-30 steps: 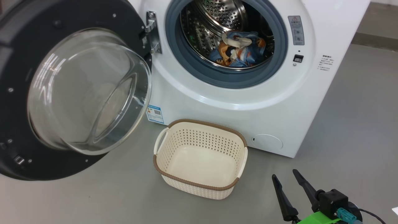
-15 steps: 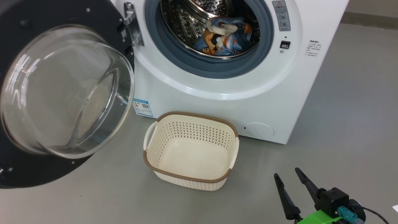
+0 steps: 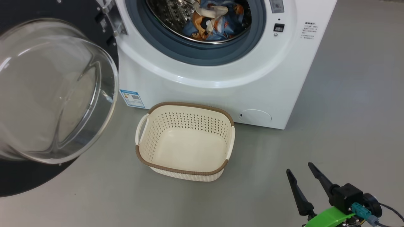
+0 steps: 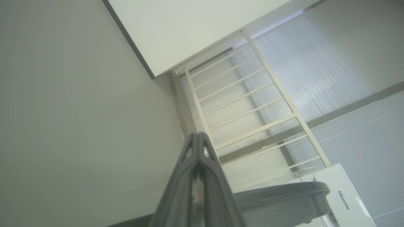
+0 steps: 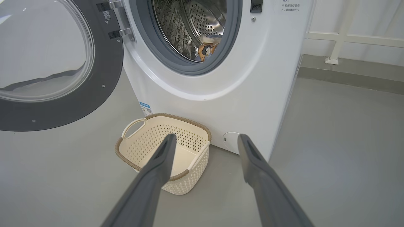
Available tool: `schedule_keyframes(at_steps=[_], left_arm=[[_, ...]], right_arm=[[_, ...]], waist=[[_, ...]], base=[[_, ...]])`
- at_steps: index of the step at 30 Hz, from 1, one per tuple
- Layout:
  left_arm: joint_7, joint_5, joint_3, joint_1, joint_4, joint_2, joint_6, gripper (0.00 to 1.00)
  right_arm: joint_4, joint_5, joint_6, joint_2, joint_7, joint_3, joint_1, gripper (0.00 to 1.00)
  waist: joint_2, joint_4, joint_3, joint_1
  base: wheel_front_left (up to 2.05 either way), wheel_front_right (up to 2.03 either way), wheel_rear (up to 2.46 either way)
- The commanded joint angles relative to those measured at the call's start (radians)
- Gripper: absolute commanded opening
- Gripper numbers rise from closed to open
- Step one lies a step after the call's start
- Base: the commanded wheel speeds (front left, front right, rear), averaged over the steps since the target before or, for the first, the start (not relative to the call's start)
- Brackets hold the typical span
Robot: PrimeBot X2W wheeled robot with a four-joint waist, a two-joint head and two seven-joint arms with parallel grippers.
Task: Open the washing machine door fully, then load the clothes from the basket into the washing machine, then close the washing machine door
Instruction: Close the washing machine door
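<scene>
Here's the washing machine door (image 3: 53, 94) swung wide open on the left of the head view, its clear glass bowl bulging toward us inside the black rim, and the right wrist view shows it hanging from its hinge beside the opening. The washing machine (image 3: 205, 78) stands white and square on the grey floor (image 3: 347, 126), grey gasket (image 3: 195, 53) ringing the mouth, and there are the clothes (image 3: 211, 22), a bundle of light blue, cream and orange, lying inside the steel drum (image 3: 170, 12) at its bottom front. Down on the floor, the basket (image 3: 189, 105) sits upright just in front of the machine with nothing in it, its brown rim close to the front panel, between the blue label (image 3: 132, 98) and the round flap (image 3: 255, 116). The right tool (image 3: 299, 167) hovers at the lower right, well apart from the basket, fingers spread wide and gripping nothing; its own camera looks between them at the basket and the machine's lower front. The left tool (image 4: 198, 135) has its two fingers pressed tight together, holding nothing, pointing toward a white railing (image 4: 246, 94) by the wall
</scene>
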Motion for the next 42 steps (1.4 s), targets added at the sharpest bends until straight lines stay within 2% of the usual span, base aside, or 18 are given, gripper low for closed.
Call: schedule_keyframes(at_steps=[1,13,23,31,42], left_arm=[[0.004,-0.009,0.027,-0.038,-0.018,0.072,-0.003,0.00],[0.023,-0.095,0.065,-0.053,0.012,0.020,-0.007,0.00],[0.050,-0.089,0.040,-0.043,0.027,0.004,-0.007,0.00],[0.164,-0.108,-0.007,-0.015,0.006,-0.010,-0.001,0.00],[0.354,-0.159,-0.055,0.058,-0.088,-0.025,0.042,0.00]], right_arm=[[-0.029,0.002,0.003,-0.015,-0.005,0.025,-0.045,1.00],[-0.034,0.012,0.003,-0.040,-0.005,0.027,-0.056,1.00],[-0.032,0.014,0.003,-0.043,-0.005,0.034,-0.062,1.00],[-0.020,0.026,0.003,-0.033,-0.005,0.038,-0.059,1.00],[-0.008,0.038,0.003,-0.028,-0.005,0.044,-0.054,1.00]], waist=[[0.0000,-0.015,0.019,-0.0001],[0.0000,-0.050,0.054,-0.0001],[0.0000,-0.059,0.063,-0.0001],[0.0000,-0.053,0.049,-0.0001],[0.0000,-0.040,0.041,-0.0001]], base=[[0.00,0.00,0.00],[0.00,0.00,0.00],[0.00,0.00,0.00],[0.00,0.00,0.00],[0.00,0.00,0.00]])
